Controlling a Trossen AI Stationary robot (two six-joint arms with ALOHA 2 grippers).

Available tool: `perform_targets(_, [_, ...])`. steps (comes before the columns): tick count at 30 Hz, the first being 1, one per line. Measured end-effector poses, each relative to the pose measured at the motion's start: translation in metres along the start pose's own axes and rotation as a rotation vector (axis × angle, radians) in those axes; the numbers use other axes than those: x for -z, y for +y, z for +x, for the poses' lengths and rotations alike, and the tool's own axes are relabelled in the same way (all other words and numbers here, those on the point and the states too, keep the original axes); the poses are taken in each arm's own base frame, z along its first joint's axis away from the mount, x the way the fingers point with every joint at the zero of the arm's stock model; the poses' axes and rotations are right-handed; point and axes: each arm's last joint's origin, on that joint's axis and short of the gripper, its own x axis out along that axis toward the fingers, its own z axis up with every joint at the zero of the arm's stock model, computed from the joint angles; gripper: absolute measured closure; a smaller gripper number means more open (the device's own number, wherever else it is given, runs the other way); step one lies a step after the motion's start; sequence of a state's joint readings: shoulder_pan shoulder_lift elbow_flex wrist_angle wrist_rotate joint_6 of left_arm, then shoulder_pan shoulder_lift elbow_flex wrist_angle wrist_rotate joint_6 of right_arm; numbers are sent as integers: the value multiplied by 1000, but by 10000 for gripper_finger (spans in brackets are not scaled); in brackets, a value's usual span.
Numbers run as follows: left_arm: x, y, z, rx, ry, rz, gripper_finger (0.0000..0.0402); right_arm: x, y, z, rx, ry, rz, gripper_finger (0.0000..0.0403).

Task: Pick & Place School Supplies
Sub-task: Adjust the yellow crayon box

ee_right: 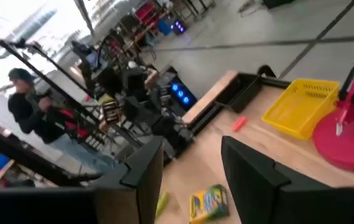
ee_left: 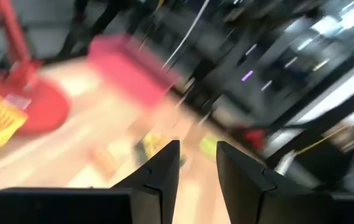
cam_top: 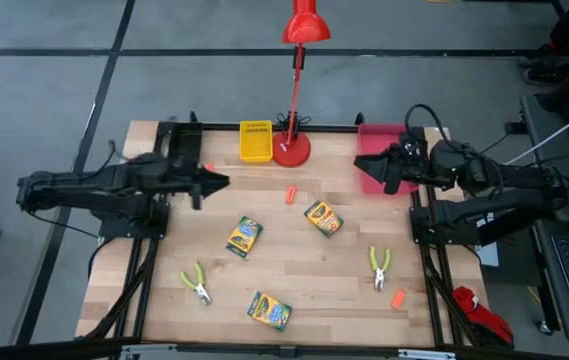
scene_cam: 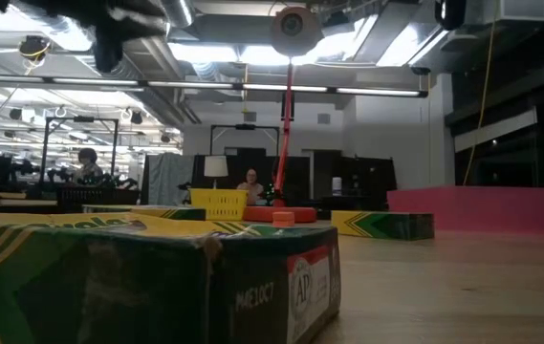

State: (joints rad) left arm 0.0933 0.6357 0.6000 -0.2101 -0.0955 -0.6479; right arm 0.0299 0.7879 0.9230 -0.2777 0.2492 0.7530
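The left pincer (cam_top: pixel 222 181) hung above the pale wooden worktop (cam_top: pixel 324 270) near its back-left part, its two dark fingers (ee_left: pixel 164 168) parted by a narrow gap with nothing between them; just behind it lay a small orange piece (cam_top: pixel 209 167), and ahead of it, nearer the middle, a second orange piece (cam_top: pixel 290 194); the yellow slatted tray (cam_top: pixel 255 141) and the red desk lamp (cam_top: pixel 292 148) stood beyond that. The right pincer (cam_top: pixel 389 170) hovered over the pink tray (cam_top: pixel 372 135) at the back right, fingers (ee_right: pixel 251 171) partly open and empty. Between the two pincers and towards the front lay three yellow-and-green crayon boxes (cam_top: pixel 323 217) (cam_top: pixel 244 237) (cam_top: pixel 269 311), well apart; two small pliers with lime-green handles (cam_top: pixel 195 282) (cam_top: pixel 379 266) lay on either side; a third orange piece (cam_top: pixel 398 298) sat near the front right edge.
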Motion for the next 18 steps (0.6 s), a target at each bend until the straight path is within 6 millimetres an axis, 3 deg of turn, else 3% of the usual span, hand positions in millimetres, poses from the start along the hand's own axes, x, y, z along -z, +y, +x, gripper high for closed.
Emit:
perform_targets(4, [-4, -7, 27, -117, 159, 2, 300, 1, 1, 0, -35, 37, 1, 237])
perform_targets(9, [-10, -27, 54, -132, 216, 114, 300, 2, 1, 0, -52, 63, -8, 237])
perform_targets(15, [-11, -44, 60, -373, 234, 228, 300, 5, 0, -2, -59, 104, -8, 237])
perform_targets(18, [-8, -55, 61, -393, 273, 284, 300, 6, -1, -2, -63, 135, 3, 237])
